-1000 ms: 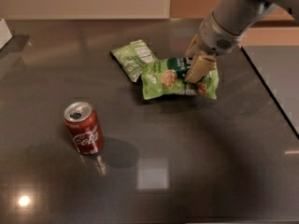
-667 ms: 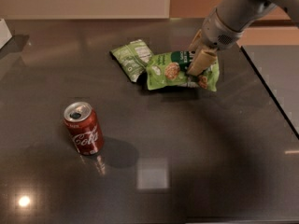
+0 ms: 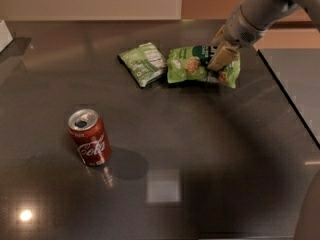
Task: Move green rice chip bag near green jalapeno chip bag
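Gripper [image 3: 222, 59] in upper right of frame, opening over right end of green rice chip bag [image 3: 192, 64], just beside green jalapeno chip bag [image 3: 144, 63]. Bag looks light, crinkly, slippery; pinch an edge.

The dark table [image 3: 210, 149] bears a red can [image 3: 89, 137], green jalapeno chip bag [image 3: 143, 63], green rice chip bag [image 3: 190, 64] under the hand [image 3: 222, 59].

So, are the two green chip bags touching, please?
Cannot tell. In the camera view the green rice chip bag, under the gripper, and green jalapeno chip bag show neither plain gap nor overlap.
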### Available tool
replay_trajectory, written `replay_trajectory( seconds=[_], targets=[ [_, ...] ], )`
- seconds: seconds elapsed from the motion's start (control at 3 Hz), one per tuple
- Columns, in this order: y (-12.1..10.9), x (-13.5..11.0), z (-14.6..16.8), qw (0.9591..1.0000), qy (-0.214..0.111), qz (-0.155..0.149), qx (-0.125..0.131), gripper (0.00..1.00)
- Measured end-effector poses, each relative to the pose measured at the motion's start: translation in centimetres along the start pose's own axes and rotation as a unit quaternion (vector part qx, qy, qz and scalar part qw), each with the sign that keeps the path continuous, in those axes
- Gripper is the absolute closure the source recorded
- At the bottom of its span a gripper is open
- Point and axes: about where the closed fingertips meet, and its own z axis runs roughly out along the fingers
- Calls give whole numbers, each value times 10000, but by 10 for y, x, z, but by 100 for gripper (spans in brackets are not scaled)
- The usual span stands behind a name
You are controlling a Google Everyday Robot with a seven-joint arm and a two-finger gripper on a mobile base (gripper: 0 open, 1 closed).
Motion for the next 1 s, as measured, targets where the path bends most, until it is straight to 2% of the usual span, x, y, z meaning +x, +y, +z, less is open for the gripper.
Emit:
replay_trajectory(
  seconds=[0.33, 0.67, 1.0],
  targets=[
    [-6, 6, 4, 10000, -25, -44, -38, 12],
    [-6, 5, 6, 10000, -29, -49, -53, 0],
    [-6, 5, 7, 10000, -29, -49, -54, 0]
  ],
)
